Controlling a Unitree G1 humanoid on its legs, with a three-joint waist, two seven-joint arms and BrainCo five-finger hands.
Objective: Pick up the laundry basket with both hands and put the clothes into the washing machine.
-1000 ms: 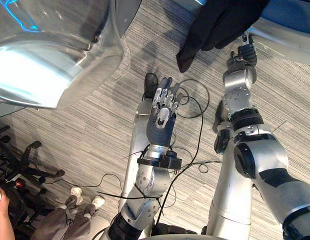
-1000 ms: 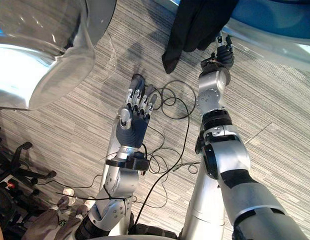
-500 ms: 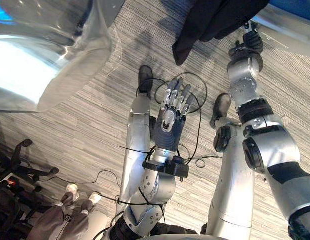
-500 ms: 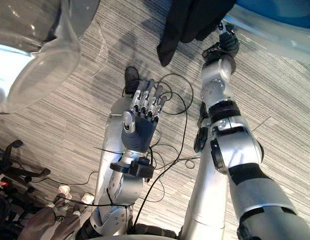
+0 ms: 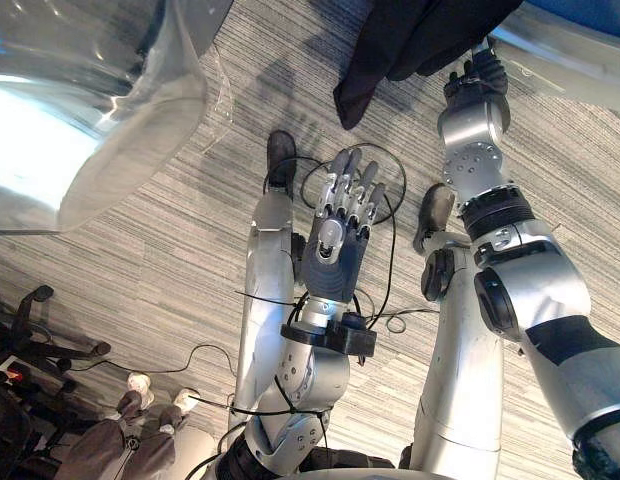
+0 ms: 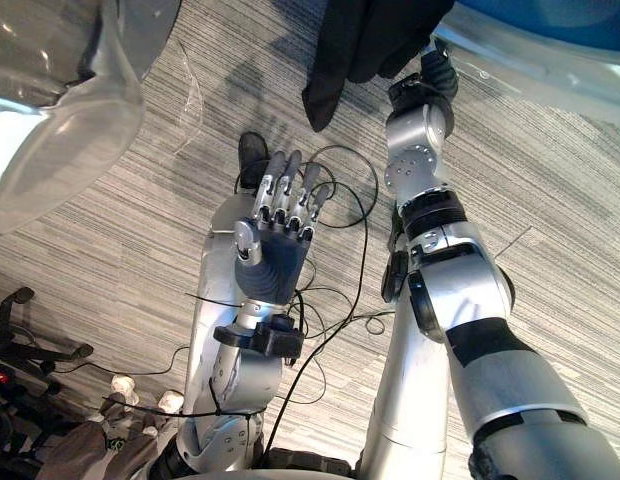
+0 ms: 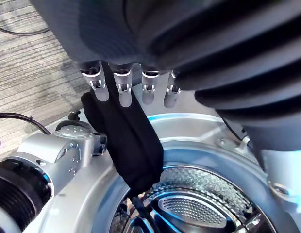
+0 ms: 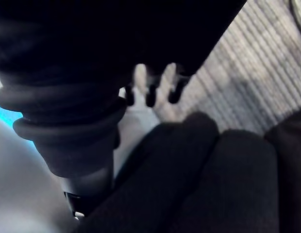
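Note:
A black garment hangs out of the washing machine's opening, its tip dangling over the carpet. The left wrist view shows that same garment draped over the rim above the perforated steel drum. My left hand is held out in mid-air below the cloth, open with straight fingers and holding nothing. My right hand is raised to the machine's silver rim, right beside the garment. In its wrist view dark cloth lies against the right hand; whether it grips the cloth is unclear.
The machine's round glass door stands swung open at the upper left. A person's shoes and an office chair's base are at the lower left on the striped grey carpet.
The whole picture has shifted as the camera moved. My left hand has shifted a little at the same height. My right hand stays at the garment's side by the rim.

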